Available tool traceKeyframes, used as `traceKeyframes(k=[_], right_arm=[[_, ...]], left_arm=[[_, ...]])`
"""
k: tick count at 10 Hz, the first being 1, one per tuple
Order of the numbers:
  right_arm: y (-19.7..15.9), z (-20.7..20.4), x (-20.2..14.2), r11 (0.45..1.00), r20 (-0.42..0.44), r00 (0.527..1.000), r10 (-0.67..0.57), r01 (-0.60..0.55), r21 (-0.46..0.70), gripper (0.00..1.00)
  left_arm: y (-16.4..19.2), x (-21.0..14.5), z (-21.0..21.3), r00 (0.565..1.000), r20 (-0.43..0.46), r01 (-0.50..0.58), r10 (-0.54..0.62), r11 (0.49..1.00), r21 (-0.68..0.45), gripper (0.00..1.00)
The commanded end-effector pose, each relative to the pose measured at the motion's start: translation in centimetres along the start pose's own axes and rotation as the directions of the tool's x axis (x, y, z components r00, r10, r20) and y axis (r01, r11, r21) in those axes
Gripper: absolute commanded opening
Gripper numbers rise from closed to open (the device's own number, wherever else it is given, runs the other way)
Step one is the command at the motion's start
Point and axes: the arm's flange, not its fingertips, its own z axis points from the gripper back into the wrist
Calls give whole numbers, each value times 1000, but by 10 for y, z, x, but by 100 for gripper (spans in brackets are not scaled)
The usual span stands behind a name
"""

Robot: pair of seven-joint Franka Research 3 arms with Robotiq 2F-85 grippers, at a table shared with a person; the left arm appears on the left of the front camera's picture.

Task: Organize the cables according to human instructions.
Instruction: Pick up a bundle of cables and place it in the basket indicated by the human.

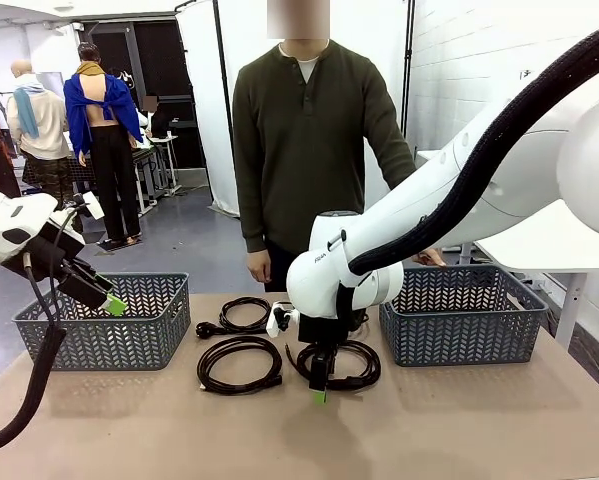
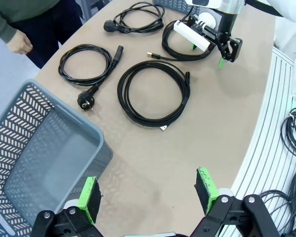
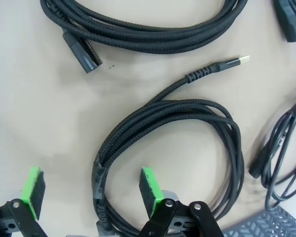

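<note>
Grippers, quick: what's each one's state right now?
Left gripper: open, holding nothing.
Right gripper: open, straddling a coiled cable, not gripping.

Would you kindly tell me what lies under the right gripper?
A coiled braided black cable lies under the right gripper, one side of the coil passing between its open fingers. The gripper's own body covers the coil's nearest part.
</note>
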Motion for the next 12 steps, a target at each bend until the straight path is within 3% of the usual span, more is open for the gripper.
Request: traceKeyframes(k=[1,5,6,12], right_arm=[[-2,0,3,1000,4,1000,-8,8,11,83],[0,0,5,1000,-3,1000,-14,14,12,10],[0,-1,6,1000,-11,1000,-17,17,14,0],[15,-2,3,999,-48,998,-35,37,31,0]], left_arm=[[4,-2,0,1000,14,10,-10,1000,-15,100],[4,-2,0,1000,14,10,-10,1000,-15,100],[4,-2,0,1000,14,10,-10,1000,-15,100],[4,-2,0,1000,14,10,-10,1000,-15,100]])
